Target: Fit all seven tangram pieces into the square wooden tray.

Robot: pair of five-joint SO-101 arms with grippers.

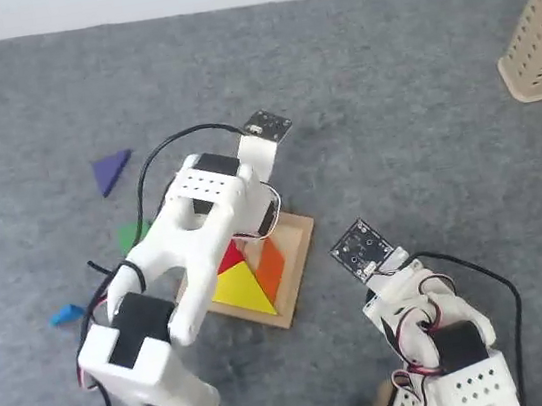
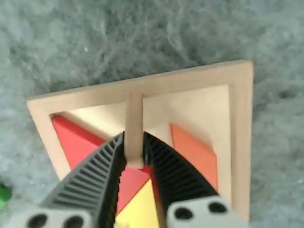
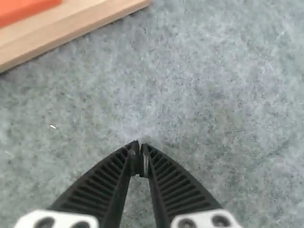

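Tray (image 2: 240, 137): partly filled.
Left pincer (image 2: 134, 142): I'm pinching a pale piece (image 2: 134, 114) edge-on above it.
Right pincer (image 3: 139, 152): pressed together, empty.
Next: I'd lay it flat in bare space.

No readable text, labels, numbers or signs on any object in view.
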